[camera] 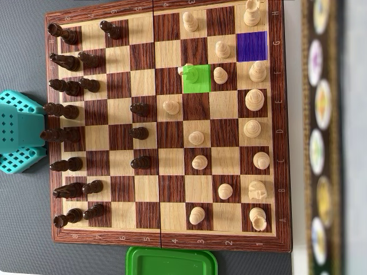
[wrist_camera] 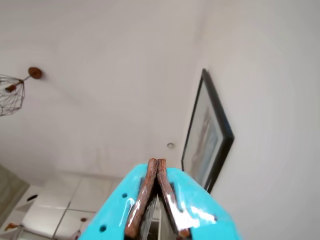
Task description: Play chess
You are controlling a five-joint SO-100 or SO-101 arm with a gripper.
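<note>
The fingers [wrist_camera: 157, 167] are clenched together on nothing, their rust-brown pads [wrist_camera: 145, 195] touching only at the tips in the wrist view. They point up at the ceiling, with a framed picture [wrist_camera: 207, 132] on the wall and a wire lamp [wrist_camera: 11, 94] off to the left, so the arm looks parked clear of play. From overhead only its turquoise base [camera: 20, 132] shows, just beside the left edge of the chessboard [camera: 166, 240], behind the dark pieces.

The board lies on the grey counter [camera: 23, 229], mid-game. A green square [camera: 196, 78] and a purple square [camera: 252, 46] are coloured in, probably marking a move: a light knight [camera: 186, 71] stands at the green square's left edge, and the purple one is empty. A green lid or tray [camera: 172, 262] sits just below the board, perhaps for captured pieces.
</note>
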